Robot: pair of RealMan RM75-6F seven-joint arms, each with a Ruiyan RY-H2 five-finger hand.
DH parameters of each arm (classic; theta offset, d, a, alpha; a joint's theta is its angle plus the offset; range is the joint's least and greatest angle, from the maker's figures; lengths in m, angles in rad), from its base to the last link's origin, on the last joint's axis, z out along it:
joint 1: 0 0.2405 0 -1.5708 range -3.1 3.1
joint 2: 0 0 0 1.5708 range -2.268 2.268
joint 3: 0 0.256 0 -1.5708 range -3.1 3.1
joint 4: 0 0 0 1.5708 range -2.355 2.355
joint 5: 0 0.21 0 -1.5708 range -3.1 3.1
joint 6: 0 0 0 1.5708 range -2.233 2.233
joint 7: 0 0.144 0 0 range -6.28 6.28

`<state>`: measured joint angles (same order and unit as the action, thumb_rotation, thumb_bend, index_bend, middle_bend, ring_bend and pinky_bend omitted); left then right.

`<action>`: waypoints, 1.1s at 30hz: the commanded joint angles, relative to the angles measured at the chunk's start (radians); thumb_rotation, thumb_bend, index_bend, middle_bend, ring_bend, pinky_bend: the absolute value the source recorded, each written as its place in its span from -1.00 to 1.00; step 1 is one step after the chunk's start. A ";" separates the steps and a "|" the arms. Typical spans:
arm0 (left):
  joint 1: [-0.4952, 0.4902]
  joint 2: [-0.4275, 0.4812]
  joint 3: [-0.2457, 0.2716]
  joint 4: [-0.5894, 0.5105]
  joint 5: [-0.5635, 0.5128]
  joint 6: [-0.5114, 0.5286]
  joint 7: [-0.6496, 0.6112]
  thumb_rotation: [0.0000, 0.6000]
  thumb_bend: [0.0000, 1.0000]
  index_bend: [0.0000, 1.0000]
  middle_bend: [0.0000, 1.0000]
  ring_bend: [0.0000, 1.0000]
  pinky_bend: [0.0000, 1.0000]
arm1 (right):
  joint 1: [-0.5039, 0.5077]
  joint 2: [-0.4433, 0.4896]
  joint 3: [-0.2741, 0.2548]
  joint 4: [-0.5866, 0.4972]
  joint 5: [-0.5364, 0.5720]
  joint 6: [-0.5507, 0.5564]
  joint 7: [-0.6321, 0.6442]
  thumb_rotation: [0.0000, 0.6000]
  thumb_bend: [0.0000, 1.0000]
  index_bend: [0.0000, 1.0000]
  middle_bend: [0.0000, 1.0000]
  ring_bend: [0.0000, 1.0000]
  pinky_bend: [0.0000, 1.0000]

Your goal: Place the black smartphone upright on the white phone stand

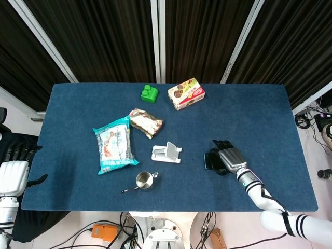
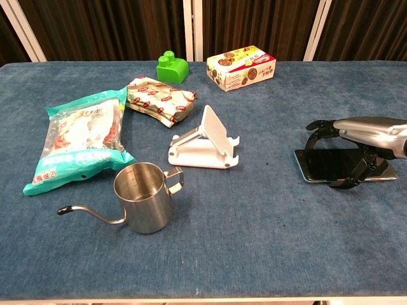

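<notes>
The black smartphone point(image 2: 327, 165) lies flat on the blue table at the right, its screen facing up. My right hand point(image 2: 365, 135) hovers low over it, fingers curved past its far edge and thumb down at its near edge, straddling it without lifting it. From the head view the right hand point(image 1: 229, 157) covers most of the smartphone point(image 1: 209, 161). The white phone stand point(image 2: 206, 145) sits mid-table, left of the phone, with its slanted backrest raised and nothing on it; the head view shows this stand point(image 1: 167, 153) too. My left hand point(image 1: 13, 174) stays off the table's left edge, holding nothing.
A steel gooseneck cup point(image 2: 143, 197) stands in front of the stand. Further left lie a teal snack bag point(image 2: 79, 143) and a red-patterned packet point(image 2: 159, 98). At the back are a green block point(image 2: 172, 68) and a biscuit box point(image 2: 241, 67).
</notes>
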<state>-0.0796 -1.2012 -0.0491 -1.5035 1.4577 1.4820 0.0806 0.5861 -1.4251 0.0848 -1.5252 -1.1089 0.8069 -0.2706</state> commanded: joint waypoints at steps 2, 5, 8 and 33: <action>0.000 -0.002 0.001 0.001 0.001 -0.002 0.000 1.00 -0.93 -0.61 -0.66 -0.84 -1.00 | -0.018 -0.009 0.008 0.010 -0.033 0.031 0.076 1.00 -0.11 0.10 -0.85 -1.00 -0.93; 0.000 -0.004 0.002 0.002 0.001 -0.002 -0.001 1.00 -0.93 -0.61 -0.66 -0.84 -1.00 | -0.038 -0.023 0.015 0.026 -0.073 0.066 0.158 1.00 -0.11 0.18 -0.68 -0.98 -0.87; -0.001 -0.005 0.001 0.003 0.001 -0.001 -0.001 1.00 -0.93 -0.61 -0.66 -0.84 -1.00 | -0.058 -0.047 0.016 0.063 -0.127 0.109 0.241 1.00 -0.11 0.27 -0.45 -0.82 -0.77; 0.002 0.004 0.003 -0.007 0.003 0.003 -0.003 1.00 -0.93 -0.61 -0.66 -0.84 -1.00 | -0.030 -0.074 0.068 0.018 -0.387 0.261 0.760 1.00 -0.11 0.31 -0.17 -0.35 -0.08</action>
<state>-0.0772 -1.1972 -0.0465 -1.5104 1.4610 1.4851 0.0782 0.5387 -1.4951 0.1286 -1.4650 -1.4767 1.0484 0.4366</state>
